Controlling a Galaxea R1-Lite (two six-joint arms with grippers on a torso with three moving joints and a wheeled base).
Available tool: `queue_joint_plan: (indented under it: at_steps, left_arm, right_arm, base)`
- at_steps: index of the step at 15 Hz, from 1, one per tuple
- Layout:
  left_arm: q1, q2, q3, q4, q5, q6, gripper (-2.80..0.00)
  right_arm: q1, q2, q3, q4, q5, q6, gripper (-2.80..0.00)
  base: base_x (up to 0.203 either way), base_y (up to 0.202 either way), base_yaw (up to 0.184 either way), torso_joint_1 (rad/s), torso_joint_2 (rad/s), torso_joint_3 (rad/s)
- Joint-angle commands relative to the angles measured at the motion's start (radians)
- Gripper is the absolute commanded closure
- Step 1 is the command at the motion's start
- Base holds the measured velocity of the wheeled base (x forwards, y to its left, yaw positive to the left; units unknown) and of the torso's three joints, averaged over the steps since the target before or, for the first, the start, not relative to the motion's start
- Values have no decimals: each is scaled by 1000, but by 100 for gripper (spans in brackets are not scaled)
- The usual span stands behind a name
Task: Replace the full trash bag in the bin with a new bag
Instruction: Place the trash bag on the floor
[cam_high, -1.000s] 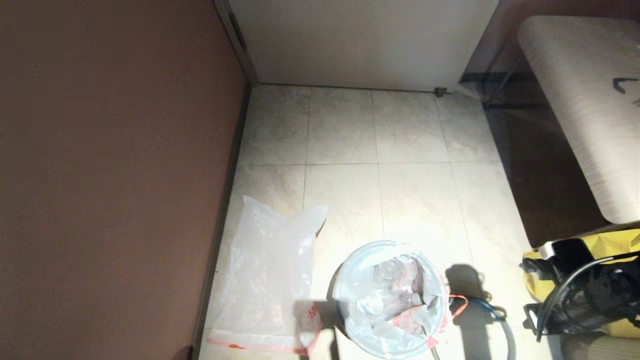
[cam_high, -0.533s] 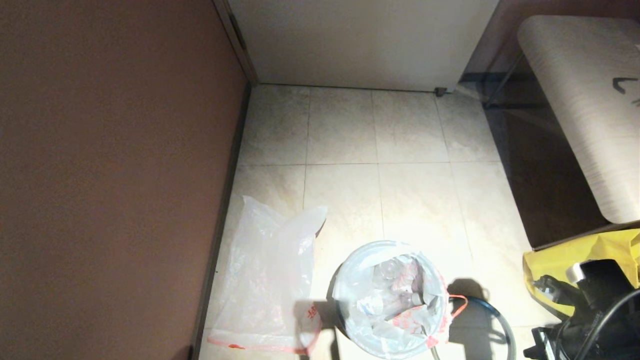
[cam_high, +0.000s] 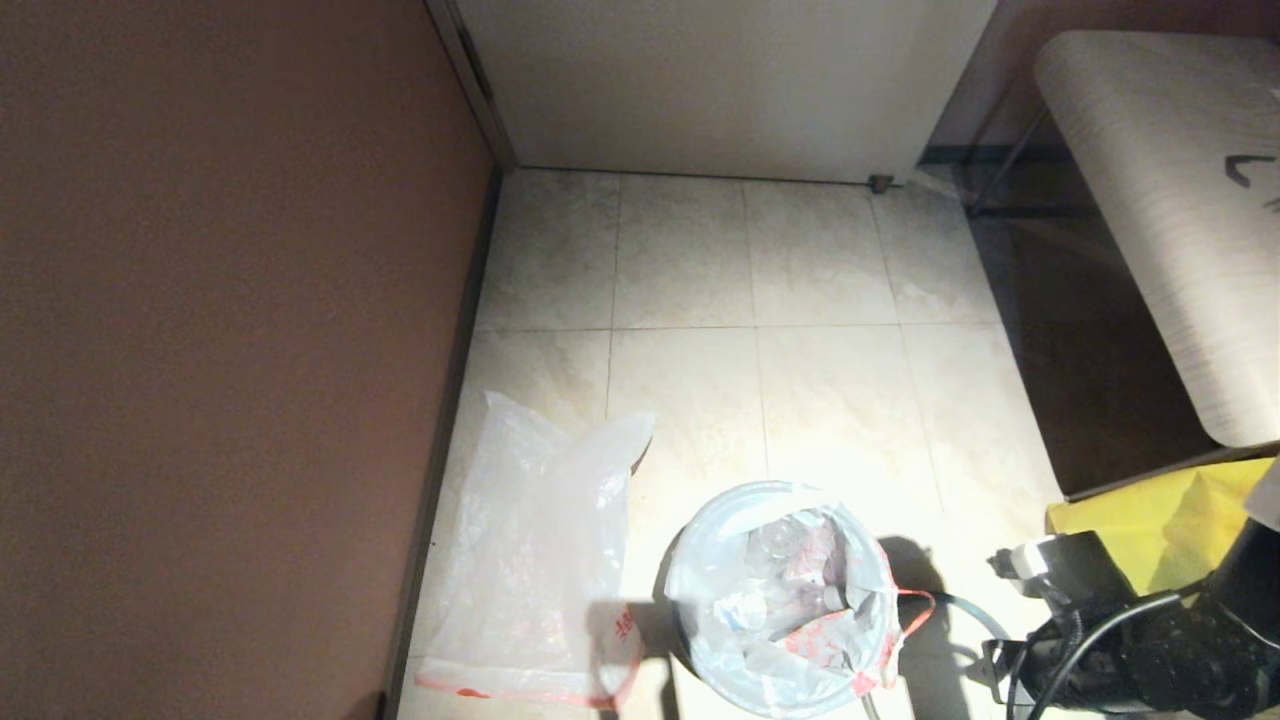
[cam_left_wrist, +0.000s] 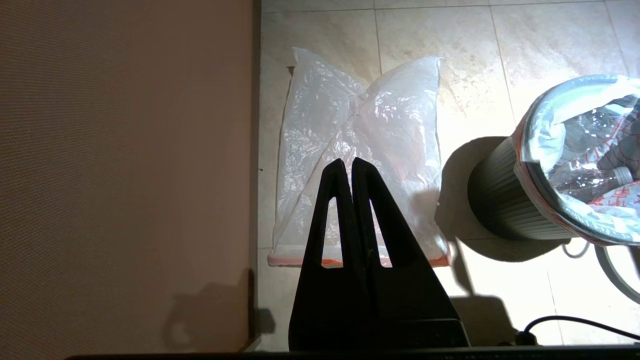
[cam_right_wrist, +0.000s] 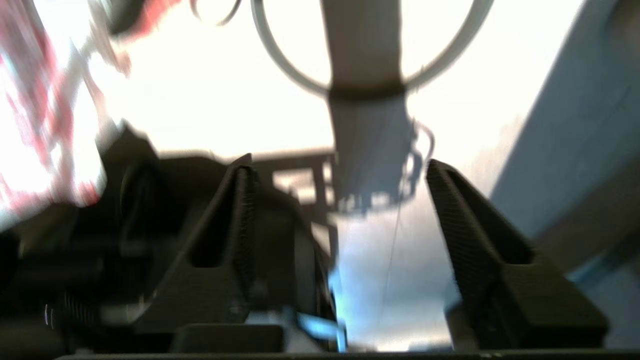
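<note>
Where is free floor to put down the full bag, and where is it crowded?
Bare tiles lie beyond the bin, up to the white door. Crowded: the new bag fills its left side; the right gripper, open, and the yellow bag fill its right.

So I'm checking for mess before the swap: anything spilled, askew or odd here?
Nothing spilled. The bin stands upright with the full bag in it; one red drawstring loop hangs outside the rim. The new bag lies flat, crumpled, on the floor beside it.

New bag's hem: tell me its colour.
Red, along the new bag's hem; clearest in the left wrist view.
</note>
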Motion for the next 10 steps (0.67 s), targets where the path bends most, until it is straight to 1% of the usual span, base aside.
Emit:
queue_joint_plan:
  at_steps: [1,3,7,10]
  left_arm:
    - [0,-2,0,0,0,0,0]
    - [0,-2,0,0,0,0,0]
    - [0,-2,0,0,0,1,0]
    - [0,-2,0,0,0,0,0]
  right_arm:
    - [20,86,-44,-37,-18,9,-280]
    - [27,121,-88,-44,-25,13,-280]
    - [43,156,-126,-47,-23,19,-280]
    - [57,142,-156,-48,-22,68,-280]
  base:
    - [0,0,0,0,0,0]
    - [0,0,0,0,0,0]
    - [0,0,0,0,0,0]
    - [0,0,0,0,0,0]
